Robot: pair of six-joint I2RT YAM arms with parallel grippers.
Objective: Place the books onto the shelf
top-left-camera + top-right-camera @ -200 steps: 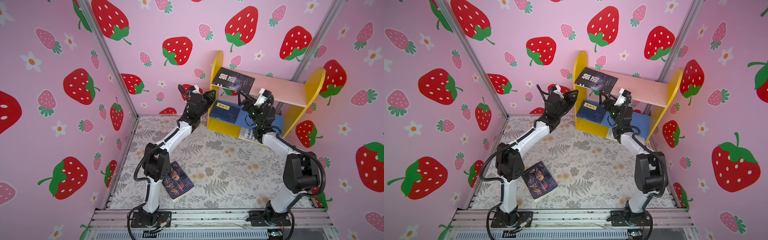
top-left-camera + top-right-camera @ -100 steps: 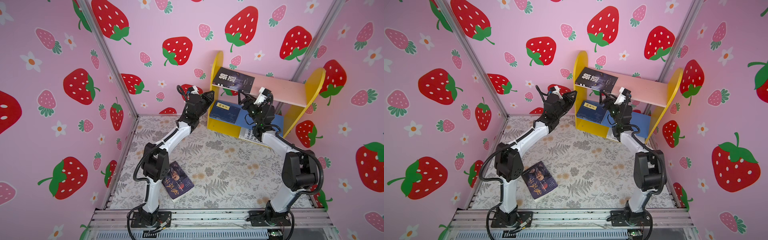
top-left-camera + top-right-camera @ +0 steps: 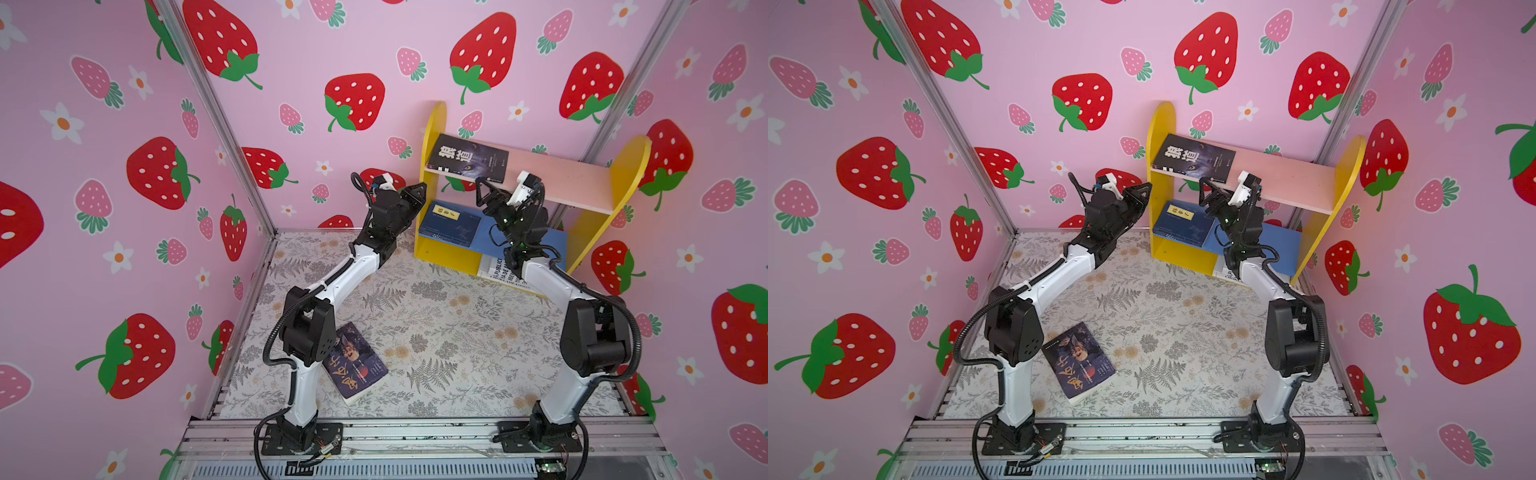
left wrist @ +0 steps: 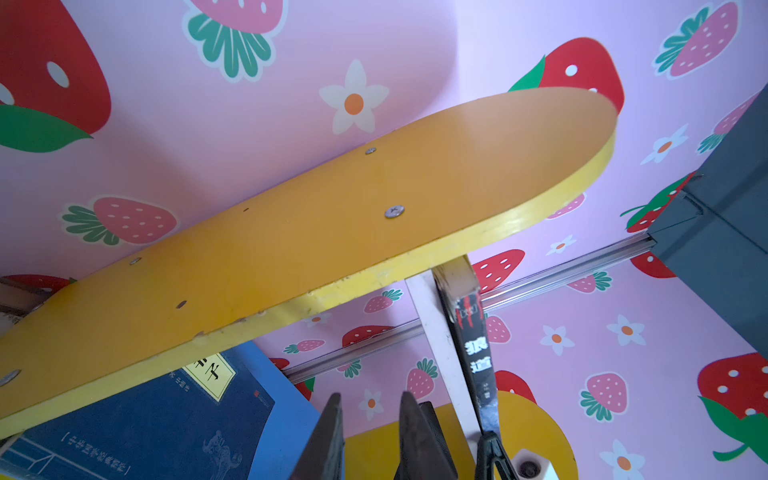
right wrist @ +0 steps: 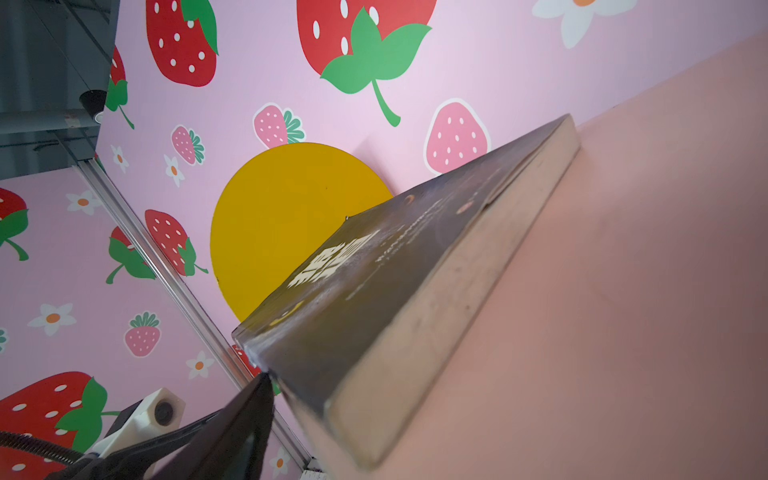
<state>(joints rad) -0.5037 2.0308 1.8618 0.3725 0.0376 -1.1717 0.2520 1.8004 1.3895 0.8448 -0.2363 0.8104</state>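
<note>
A dark book (image 3: 467, 160) with big white characters lies flat on the shelf (image 3: 625, 170), at the left end of its pink upper board (image 3: 561, 178) against the yellow side panel (image 3: 432, 120). The book's near corner lies about flush with the front edge. Navy books (image 3: 449, 226) are stacked on the blue lower board (image 3: 552, 245) below it. A white book (image 3: 496, 272) shows at the foot of the shelf, half hidden by the right arm, so I cannot tell whether it rests on the shelf or on the bench (image 3: 457, 332). One loose book (image 3: 357, 365) lies flat on the bench beside the left arm's base, well apart from the shelf. The right hand (image 3: 481, 193) is released, jaws wide and empty, just under the near corner; in the right wrist view one finger (image 5: 249, 411) touches that corner. The left hand (image 3: 420, 192) hovers just beside the outer face of the side panel, its fingers (image 4: 328, 436) narrowly parted with nothing between them. The step in hand looks like seating the dark book. The next move probably calls for drawing the arms back, now that the book sits on the board, without tipping it off. The loose book is not yet fetched.
</note>
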